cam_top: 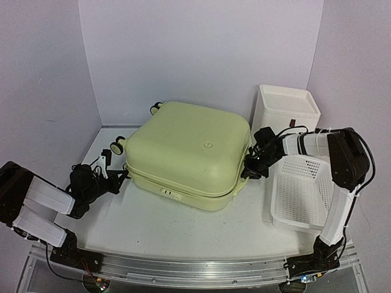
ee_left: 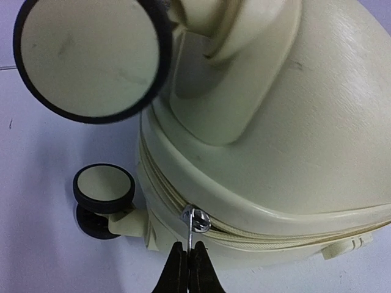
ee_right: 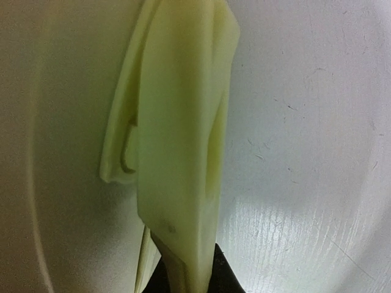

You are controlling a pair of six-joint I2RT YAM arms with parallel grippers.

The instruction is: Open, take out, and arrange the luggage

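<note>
Slippage threatens: left gripper point(ee_left: 190, 259) pinches the thin zipper pull point(ee_left: 194, 221) at lower centre, and a skewed tug could free it. Right gripper point(ee_right: 185, 273) clamps the side handle point(ee_right: 177, 122), so the closed luggage point(cam_top: 189, 152), mid-frame, may skid.

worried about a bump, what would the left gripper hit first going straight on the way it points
The luggage: the left gripper, shut on the zipper pull, points at the zipper seam just beyond. Depth is unclear, but the gap looks slight.
</note>
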